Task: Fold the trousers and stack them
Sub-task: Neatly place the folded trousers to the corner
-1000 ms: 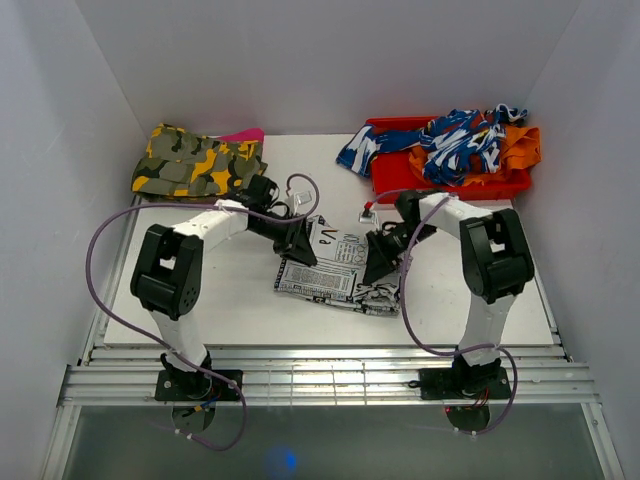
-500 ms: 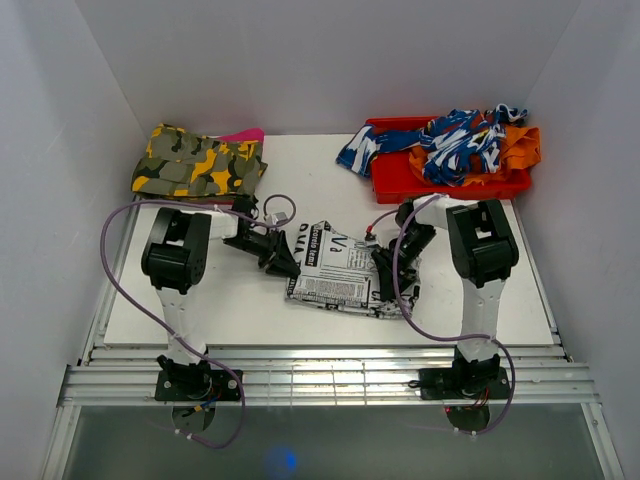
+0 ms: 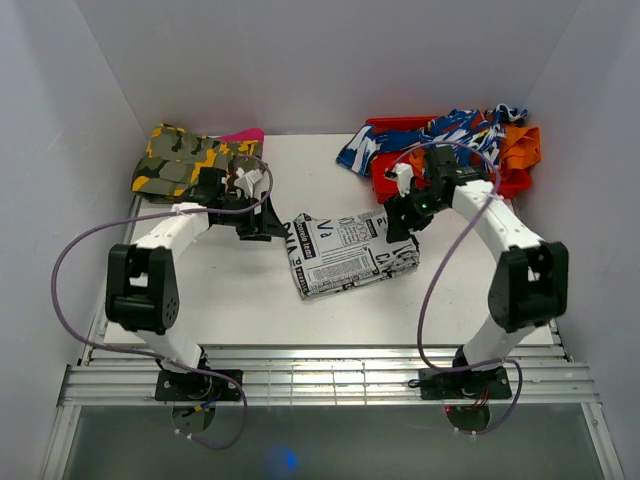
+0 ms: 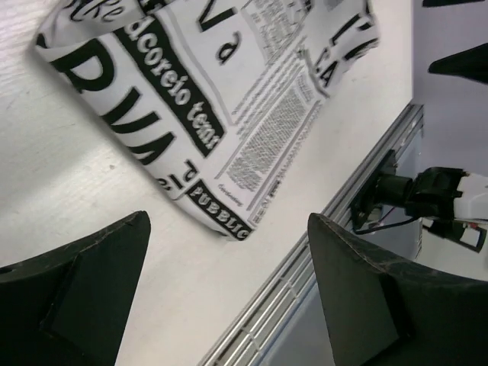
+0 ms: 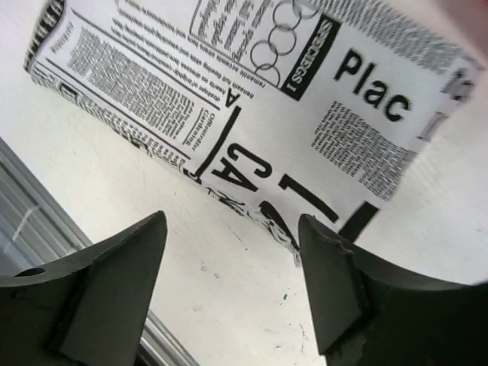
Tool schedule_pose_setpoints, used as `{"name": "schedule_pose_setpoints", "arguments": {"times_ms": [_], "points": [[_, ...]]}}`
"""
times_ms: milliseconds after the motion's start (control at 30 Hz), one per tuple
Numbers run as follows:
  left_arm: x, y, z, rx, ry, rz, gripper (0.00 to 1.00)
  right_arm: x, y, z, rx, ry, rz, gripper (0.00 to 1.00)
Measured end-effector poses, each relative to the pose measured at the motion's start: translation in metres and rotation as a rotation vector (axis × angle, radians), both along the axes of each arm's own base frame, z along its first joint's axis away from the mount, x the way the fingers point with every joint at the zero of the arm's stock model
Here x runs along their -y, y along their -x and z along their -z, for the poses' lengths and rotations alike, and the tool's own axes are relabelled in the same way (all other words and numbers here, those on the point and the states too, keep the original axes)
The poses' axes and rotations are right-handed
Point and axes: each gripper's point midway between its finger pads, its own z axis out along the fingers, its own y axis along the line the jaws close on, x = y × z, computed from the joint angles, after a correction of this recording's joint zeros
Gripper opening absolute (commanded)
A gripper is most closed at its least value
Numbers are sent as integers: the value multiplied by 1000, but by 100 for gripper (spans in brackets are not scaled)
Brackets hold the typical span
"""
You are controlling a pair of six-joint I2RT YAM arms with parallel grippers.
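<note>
Both arms had swung back from the bundle since the second before, and the trousers (image 3: 352, 258) had turned and slid a touch toward the far right of the desk (image 3: 220, 295). They lay mid-desk as a folded oblong packet, headlines up, with the long axis running left to right and the right end tipped slightly away from the bases. The left fingers (image 3: 262, 222) stood spread wide with nothing between them, and the left wrist view showed cloth lying ahead of the tips and only bare desk in the gap. The right fingers (image 3: 398, 218) were parted as well and held nothing, poised right at the packet's far right corner. The left pair sat just off its far left corner, so the packet lay between the two arms with the right one closer. Folding looked finished and the stacking was not yet done. If the camouflage garment (image 3: 190, 160) at far left marked the pile, the left arm had the shorter carry.
</note>
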Motion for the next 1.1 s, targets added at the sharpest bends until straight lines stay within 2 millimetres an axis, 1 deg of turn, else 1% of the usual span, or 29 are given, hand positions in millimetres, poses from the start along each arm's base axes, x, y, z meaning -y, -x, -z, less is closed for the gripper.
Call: {"name": "schedule_pose_setpoints", "arguments": {"times_ms": [33, 67, 133, 167, 233, 300, 333, 400, 467, 533, 567, 600, 667, 733, 800, 900, 933, 1033, 1100], "points": [[-1, 3, -17, 44, 4, -6, 98, 7, 2, -14, 51, -8, 25, 95], [-1, 7, -32, 82, 11, -13, 98, 12, 4, -27, 98, -21, 55, 90], [-2, 20, -56, 148, 29, -22, 98, 32, 8, -46, 208, -26, 129, 90], [-2, 31, -65, 174, 47, -30, 98, 43, 8, -52, 257, -17, 176, 90], [-2, 53, -68, 180, 77, -42, 98, 62, 9, -51, 298, 5, 250, 90], [0, 73, -62, 149, 117, -50, 98, 67, 7, -38, 259, 20, 269, 94], [2, 84, -54, 102, 138, -56, 98, 65, 4, -30, 222, 18, 264, 99], [6, 99, -34, -13, 167, -72, 98, 62, -6, -2, 103, 11, 259, 99], [8, 111, -11, -127, 171, -94, 97, 62, -14, 30, -16, -2, 275, 98], [9, 118, 8, -222, 167, -120, 97, 71, -13, 57, -124, -6, 327, 97], [9, 120, 16, -262, 164, -137, 97, 79, -12, 69, -178, -5, 367, 96], [10, 121, 21, -291, 163, -150, 98, 84, -11, 76, -211, -5, 398, 96], [12, 120, 29, -323, 164, -172, 98, 93, -9, 82, -248, -17, 456, 94], [15, 119, 35, -342, 166, -182, 98, 92, -5, 84, -275, -45, 476, 93], [21, 118, 39, -353, 166, -187, 98, 84, 1, 87, -308, -86, 480, 93], [28, 116, 47, -381, 164, -196, 98, 70, 5, 86, -349, -162, 477, 98], [29, 116, 50, -392, 162, -200, 98, 65, 6, 85, -364, -195, 474, 98], [32, 114, 56, -420, 158, -219, 98, 52, 9, 83, -410, -288, 471, 89], [33, 113, 60, -437, 153, -230, 98, 45, 16, 83, -443, -338, 470, 89]]}}
